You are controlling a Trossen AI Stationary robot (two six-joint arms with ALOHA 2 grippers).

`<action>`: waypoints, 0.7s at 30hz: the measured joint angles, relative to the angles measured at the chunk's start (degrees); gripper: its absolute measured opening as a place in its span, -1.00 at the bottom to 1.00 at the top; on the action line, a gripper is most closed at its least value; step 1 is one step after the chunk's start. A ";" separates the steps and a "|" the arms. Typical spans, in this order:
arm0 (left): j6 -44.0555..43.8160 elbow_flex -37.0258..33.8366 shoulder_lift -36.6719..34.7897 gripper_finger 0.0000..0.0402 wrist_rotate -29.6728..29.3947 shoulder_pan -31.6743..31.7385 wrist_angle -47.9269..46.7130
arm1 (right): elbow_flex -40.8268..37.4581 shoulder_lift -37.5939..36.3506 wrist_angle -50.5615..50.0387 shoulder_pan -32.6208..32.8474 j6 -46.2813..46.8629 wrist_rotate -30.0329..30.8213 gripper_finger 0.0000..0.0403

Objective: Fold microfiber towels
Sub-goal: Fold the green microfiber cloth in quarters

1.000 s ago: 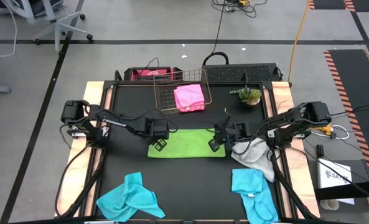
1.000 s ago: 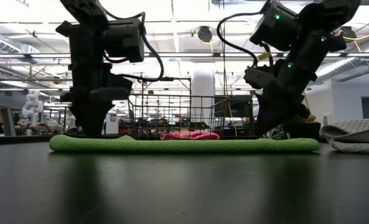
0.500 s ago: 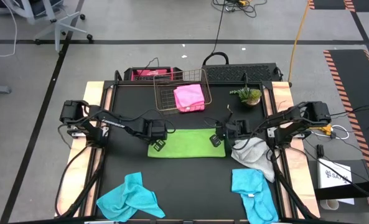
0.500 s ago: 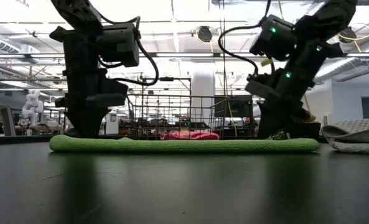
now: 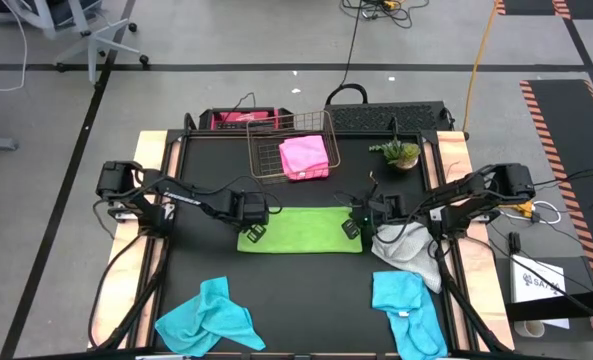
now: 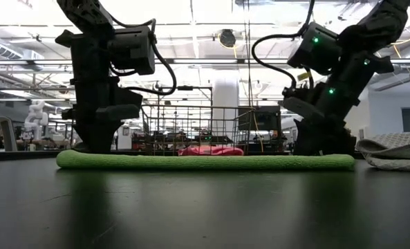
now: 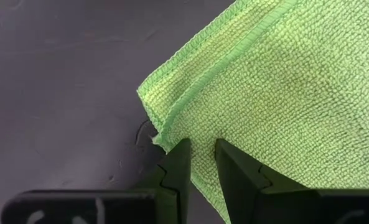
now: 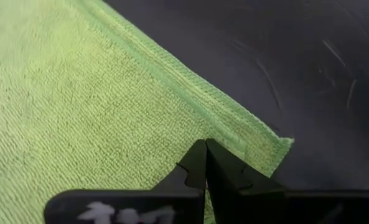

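The lime green towel (image 5: 299, 228) lies folded flat as a long strip at the table's middle. My left gripper (image 5: 254, 233) is down on its left end, its fingers nearly together with cloth between them (image 7: 201, 163). My right gripper (image 5: 352, 228) is down on its right end, shut (image 8: 205, 163). The pink towel (image 5: 304, 156) lies in the copper wire basket (image 5: 266, 150). The light grey towel (image 5: 408, 250) lies crumpled at the right. Two turquoise towels (image 5: 208, 318) (image 5: 406, 305) lie crumpled near the front edge. My left gripper has the green towel's left edge (image 7: 200, 134) between its two fingers, close to a corner (image 7: 148, 99). The fingers point down from above. The towel lies flat on the table. How many layers are in the hold I cannot tell. My right gripper's shut fingertips (image 8: 200, 158) meet on the green towel's hemmed right edge (image 8: 231, 134), close to the corner (image 8: 284, 144). They come from above, pointing down. The towel lies flat on the table. How much cloth sits between the fingers is hidden by the fingers.
A small green plant (image 5: 400, 153) stands at the back right, beside the basket. A pink-lined bin (image 5: 238, 119) and a dark tray (image 5: 388, 117) stand beyond the table's far edge. Bare black table shows between the green towel and the turquoise ones.
My right gripper has gone down onto the green towel's right end and a little toward the table's right edge. My left gripper has sunk slightly onto the left end, then kept still. The towel has stayed flat.
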 joint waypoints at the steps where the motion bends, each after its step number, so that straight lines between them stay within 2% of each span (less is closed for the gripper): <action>1: 0.10 0.00 0.00 -0.60 0.00 0.00 -0.02 | -0.03 -0.31 -0.17 -0.01 -0.87 -0.12 -1.00; 8: 1.04 -0.11 0.06 -0.60 -3.51 -0.13 -0.05 | -0.35 -3.84 -1.35 0.01 -4.39 -0.94 -1.00; 21: 2.66 3.89 -5.06 -0.60 -7.93 -0.13 -2.15 | -0.25 -17.77 -2.55 0.03 -3.51 -3.44 -1.00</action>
